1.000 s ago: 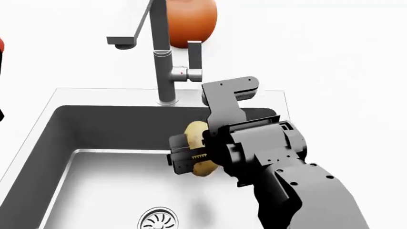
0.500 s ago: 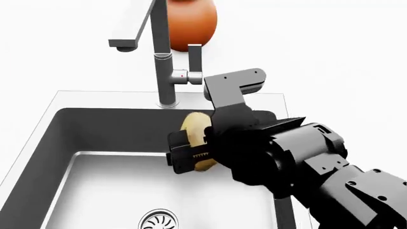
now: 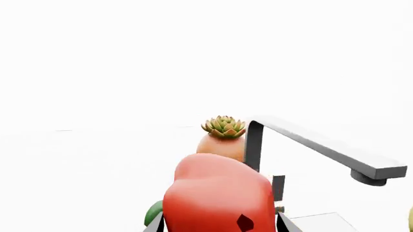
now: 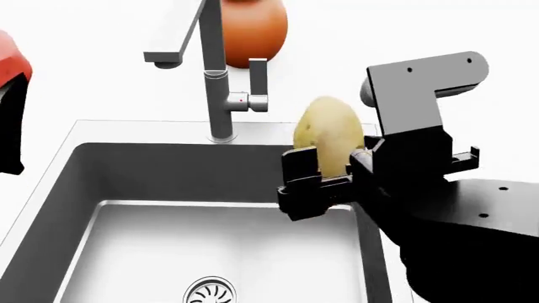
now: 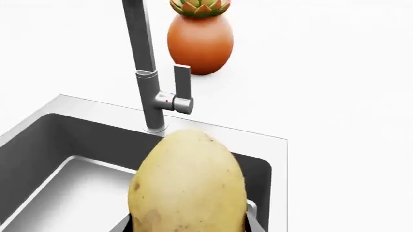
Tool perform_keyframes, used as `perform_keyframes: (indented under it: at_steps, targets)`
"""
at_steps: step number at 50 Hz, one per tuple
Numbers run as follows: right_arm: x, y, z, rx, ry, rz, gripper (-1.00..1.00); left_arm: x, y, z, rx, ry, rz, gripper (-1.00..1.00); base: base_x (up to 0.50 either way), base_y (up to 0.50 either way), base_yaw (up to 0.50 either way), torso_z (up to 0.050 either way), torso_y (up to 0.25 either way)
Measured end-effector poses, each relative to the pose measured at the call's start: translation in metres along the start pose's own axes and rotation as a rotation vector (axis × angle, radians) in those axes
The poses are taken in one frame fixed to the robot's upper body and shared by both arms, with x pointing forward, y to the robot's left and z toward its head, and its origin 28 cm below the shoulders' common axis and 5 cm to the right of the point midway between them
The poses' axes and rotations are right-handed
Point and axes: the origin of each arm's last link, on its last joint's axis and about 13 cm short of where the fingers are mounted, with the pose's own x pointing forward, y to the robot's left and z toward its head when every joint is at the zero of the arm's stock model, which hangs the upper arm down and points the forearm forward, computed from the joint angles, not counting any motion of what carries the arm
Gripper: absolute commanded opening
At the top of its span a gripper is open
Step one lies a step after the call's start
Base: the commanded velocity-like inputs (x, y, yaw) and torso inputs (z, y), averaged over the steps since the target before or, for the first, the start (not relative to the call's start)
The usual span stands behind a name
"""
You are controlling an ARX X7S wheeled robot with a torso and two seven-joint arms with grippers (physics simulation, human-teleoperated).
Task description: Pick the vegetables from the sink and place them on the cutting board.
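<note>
Yellow-tan potato [image 4: 330, 134]: standing upright at centre right of the head view, above the sink's right rim, clear of the basin floor.
Right gripper [image 4: 324, 173]: clamping the potato's lower half between its black fingers; in the right wrist view the potato [image 5: 187, 186] is filling the lower centre of the frame.
Pepper [image 3: 218, 200]: glossy red, sitting at the lower centre of the left wrist view, with a bit of green showing at its lower left.
Left gripper [image 4: 12, 120]: showing only at the far left edge of the head view as a dark shape with the red pepper [image 4: 14, 60] on top; the left wrist view is showing finger edges on either side of the pepper, so it is gripping the pepper.
Sink [image 4: 168, 167]: grey steel basin filling the lower left of the head view, with its drain [image 4: 209, 291] at the bottom edge.
Faucet [image 4: 214, 76]: rising from the back rim at upper centre, spout pointing toward lower left.
Orange pot [image 5: 200, 44]: standing behind the faucet at top centre of the right wrist view, with a green succulent [image 5: 200, 7] on top.
</note>
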Motion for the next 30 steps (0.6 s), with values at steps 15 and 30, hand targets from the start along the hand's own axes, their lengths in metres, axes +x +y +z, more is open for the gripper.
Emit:
perform_keyframes:
  at_steps: [15, 30]
  targets:
    - [-0.052, -0.010, -0.002, -0.015, -0.120, -0.074, -1.00, 0.004, 0.013, -0.007, 0.038, 0.019, 0.051, -1.00, 0.00, 0.00, 0.00, 0.000, 0.000]
    - [-0.067, -0.014, -0.010, -0.006, -0.163, -0.113, -1.00, 0.000, 0.012, -0.016, 0.051, 0.058, 0.029, -1.00, -0.10, 0.00, 0.00, 0.000, 0.000]
